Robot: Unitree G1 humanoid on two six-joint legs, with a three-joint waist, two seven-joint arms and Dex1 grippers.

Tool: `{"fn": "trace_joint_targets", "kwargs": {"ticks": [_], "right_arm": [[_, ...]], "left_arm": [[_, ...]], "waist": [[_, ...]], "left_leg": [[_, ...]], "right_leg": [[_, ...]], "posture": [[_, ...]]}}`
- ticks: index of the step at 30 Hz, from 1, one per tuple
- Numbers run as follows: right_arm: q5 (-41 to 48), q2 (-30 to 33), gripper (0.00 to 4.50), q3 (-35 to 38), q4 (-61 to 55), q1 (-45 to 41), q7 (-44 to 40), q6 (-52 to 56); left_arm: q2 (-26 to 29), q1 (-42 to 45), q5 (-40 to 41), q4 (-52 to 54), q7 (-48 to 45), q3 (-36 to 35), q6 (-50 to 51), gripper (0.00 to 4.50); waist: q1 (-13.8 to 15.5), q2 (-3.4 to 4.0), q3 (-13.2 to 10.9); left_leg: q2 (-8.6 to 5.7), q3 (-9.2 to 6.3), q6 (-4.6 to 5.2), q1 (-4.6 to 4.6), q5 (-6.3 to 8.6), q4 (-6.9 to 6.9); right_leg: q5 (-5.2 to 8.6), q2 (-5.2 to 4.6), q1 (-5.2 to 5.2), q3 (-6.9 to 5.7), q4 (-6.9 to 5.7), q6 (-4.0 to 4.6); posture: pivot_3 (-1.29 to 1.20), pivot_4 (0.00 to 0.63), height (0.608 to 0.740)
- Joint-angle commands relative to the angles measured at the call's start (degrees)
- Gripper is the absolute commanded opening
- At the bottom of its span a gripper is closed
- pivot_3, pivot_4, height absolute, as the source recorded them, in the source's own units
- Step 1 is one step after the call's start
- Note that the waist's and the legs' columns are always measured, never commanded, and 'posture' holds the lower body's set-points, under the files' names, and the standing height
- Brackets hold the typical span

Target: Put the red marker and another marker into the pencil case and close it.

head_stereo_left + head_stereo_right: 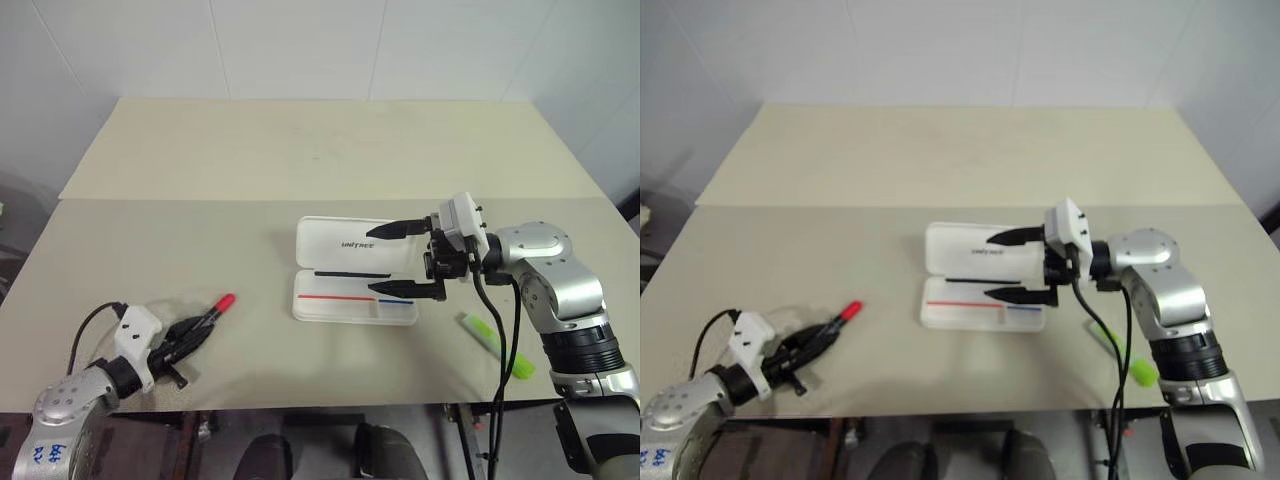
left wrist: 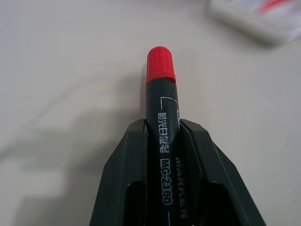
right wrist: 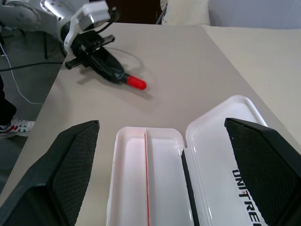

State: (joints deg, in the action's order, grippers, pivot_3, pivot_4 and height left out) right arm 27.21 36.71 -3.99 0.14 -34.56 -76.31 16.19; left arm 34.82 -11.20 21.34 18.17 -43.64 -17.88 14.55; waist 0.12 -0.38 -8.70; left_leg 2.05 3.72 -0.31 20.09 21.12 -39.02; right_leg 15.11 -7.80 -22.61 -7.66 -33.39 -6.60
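Left eye view: lower left, our left claw (image 1: 192,335) clamps the red marker (image 1: 215,309) for transfer; centre right, our right claw (image 1: 392,259) spreads wide over the open pencil case (image 1: 345,300).

The place looks like a robot test room or lab rather than a home. A plain beige table (image 1: 200,250) stands against bare white panelled walls (image 1: 300,45), and a second tabletop of a creamier colour (image 1: 330,140) butts against its far edge. Nothing decorates the walls behind the table. On the table lies a white pencil case (image 1: 350,270) printed with the robot maker's logo, set out like a trial prop. Loose black cables (image 1: 500,340) hang at the table's near edge, and beside the table, in the right wrist view, a person's sneaker (image 3: 16,126) rests on a dark floor.
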Motion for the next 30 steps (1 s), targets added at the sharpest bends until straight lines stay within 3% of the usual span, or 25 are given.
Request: {"fn": "trace_joint_targets", "kwargs": {"ticks": [1,7,15,20,30], "right_arm": [[0.7,1.0,4.50,2.6,0.0,0.1,-0.1,-1.2],[-0.5,4.0,4.50,4.7,1.7,2.1,0.1,-3.1],[-0.4,7.7,4.50,9.2,-0.7,7.2,3.1,-2.8],[-0.2,10.9,4.50,13.7,-2.9,13.6,4.5,-2.6],[1.0,11.2,4.50,16.3,-9.1,18.6,8.4,-0.5]], "left_arm": [[3.6,4.3,2.6,4.0,-2.6,0.5,1.5,0.63],[7.9,15.1,3.2,4.2,-6.2,6.9,5.7,0.63],[7.0,26.4,2.2,2.0,-9.5,15.8,7.9,0.63],[2.3,35.5,-1.9,-4.9,-10.5,24.2,6.6,0.63],[-5.2,41.9,-9.2,-18.7,-12.2,32.1,-1.3,0.63]], "waist": [[-0.2,0.05,0.0],[0.0,0.10,-0.1],[0.0,0.09,-0.1],[1.3,0.05,-0.1],[1.4,0.04,-0.1]], "left_leg": [[-0.01,0.02,-0.02,-0.01,0.01,0.01],[-0.09,0.05,-0.01,0.04,0.03,0.02],[-0.08,0.12,0.01,0.03,0.04,0.01],[-0.09,0.17,0.01,0.00,0.03,-0.08],[-0.08,0.24,0.03,0.02,0.01,-0.10]], "right_leg": [[0.00,0.00,-0.02,0.00,-0.02,0.00],[0.00,0.01,-0.03,-0.09,0.00,0.00],[0.00,0.06,-0.03,-0.09,0.04,-0.01],[-0.01,0.08,0.04,-0.06,0.08,-0.02],[-0.02,0.14,0.05,-0.05,0.23,-0.04]], "posture": [[0.00,0.150,0.740],[0.00,0.150,0.740],[0.00,0.150,0.740],[0.00,0.150,0.740],[0.00,0.150,0.740]]}}
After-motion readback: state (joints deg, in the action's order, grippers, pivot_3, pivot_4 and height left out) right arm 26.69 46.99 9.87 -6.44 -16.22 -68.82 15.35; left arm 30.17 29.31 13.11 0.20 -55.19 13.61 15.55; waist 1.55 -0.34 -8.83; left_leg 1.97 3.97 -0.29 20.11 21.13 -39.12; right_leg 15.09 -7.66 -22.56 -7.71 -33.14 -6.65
